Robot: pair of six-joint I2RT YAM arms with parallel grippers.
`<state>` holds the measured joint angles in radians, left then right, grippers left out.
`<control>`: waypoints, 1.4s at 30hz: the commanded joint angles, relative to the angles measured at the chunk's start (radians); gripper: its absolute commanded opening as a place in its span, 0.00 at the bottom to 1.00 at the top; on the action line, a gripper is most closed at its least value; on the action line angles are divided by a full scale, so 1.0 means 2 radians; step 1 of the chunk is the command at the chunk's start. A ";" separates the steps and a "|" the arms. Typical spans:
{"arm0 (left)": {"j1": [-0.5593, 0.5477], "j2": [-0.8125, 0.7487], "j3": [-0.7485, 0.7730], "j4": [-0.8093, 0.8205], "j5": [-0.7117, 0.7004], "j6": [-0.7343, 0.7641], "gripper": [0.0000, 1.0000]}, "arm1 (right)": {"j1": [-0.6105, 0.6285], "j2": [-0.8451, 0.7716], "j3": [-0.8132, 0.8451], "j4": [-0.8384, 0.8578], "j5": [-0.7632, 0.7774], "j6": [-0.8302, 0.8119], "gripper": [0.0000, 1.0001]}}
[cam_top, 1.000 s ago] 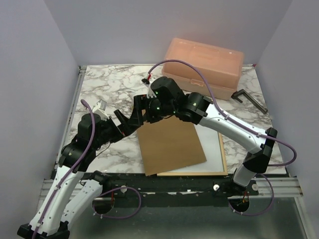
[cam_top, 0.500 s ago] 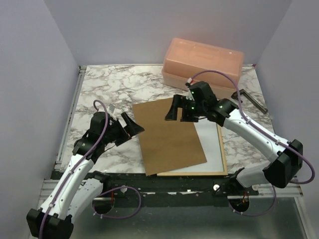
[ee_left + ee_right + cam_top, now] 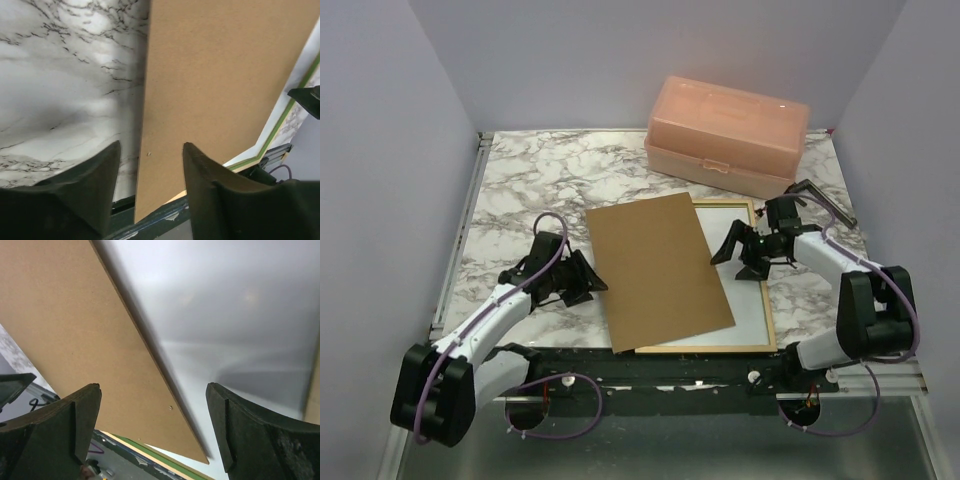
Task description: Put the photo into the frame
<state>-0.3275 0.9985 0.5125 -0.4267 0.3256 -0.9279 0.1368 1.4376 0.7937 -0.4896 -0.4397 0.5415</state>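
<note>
The frame (image 3: 768, 300) lies pale wood side up on the marble table, its green face showing as a thin strip (image 3: 286, 116) (image 3: 167, 460). Inside it lies the photo (image 3: 745, 305), white reverse up (image 3: 230, 310). A brown backing panel (image 3: 660, 270) lies askew over the frame's left part. My left gripper (image 3: 592, 289) is low at the panel's left edge, open, the edge showing between its fingers (image 3: 102, 182). My right gripper (image 3: 732, 257) hangs open over the photo and the panel's right edge (image 3: 152, 388). Neither one holds anything.
A peach plastic box (image 3: 728, 135) stands at the back right of the marble table (image 3: 530, 180). A dark angled tool (image 3: 825, 200) lies right of the frame. The metal rail (image 3: 670, 385) runs along the near edge, close under the frame.
Both arms have come down and apart. The right gripper swung from above the panel's left corner to the frame's right side. The left gripper reached the panel's left edge with narrower jaws.
</note>
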 commanded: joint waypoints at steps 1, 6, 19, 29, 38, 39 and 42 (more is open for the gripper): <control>-0.015 0.050 -0.011 0.047 -0.014 0.005 0.48 | -0.001 0.035 -0.011 0.058 -0.075 -0.024 0.94; -0.034 0.116 -0.006 0.059 -0.035 0.008 0.33 | -0.001 0.059 -0.014 0.080 -0.101 -0.022 0.93; -0.058 0.197 0.014 0.059 -0.056 0.013 0.16 | -0.001 0.041 -0.016 0.103 -0.230 -0.015 0.80; -0.075 0.214 0.034 0.055 -0.064 0.011 0.16 | 0.031 -0.040 0.042 0.053 -0.262 0.016 0.50; -0.094 0.174 0.057 0.013 -0.085 0.016 0.23 | 0.124 -0.065 0.198 -0.066 -0.114 0.024 0.06; -0.094 0.161 0.061 0.005 -0.088 0.017 0.26 | 0.134 -0.064 0.221 -0.084 -0.092 0.024 0.05; -0.094 0.124 0.074 -0.030 -0.106 0.018 0.57 | 0.159 -0.056 0.277 -0.129 -0.038 0.025 0.01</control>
<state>-0.5064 1.3380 0.6193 -0.3702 0.1928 -0.9089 0.4011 1.3445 1.1809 -0.6384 -0.6350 0.5568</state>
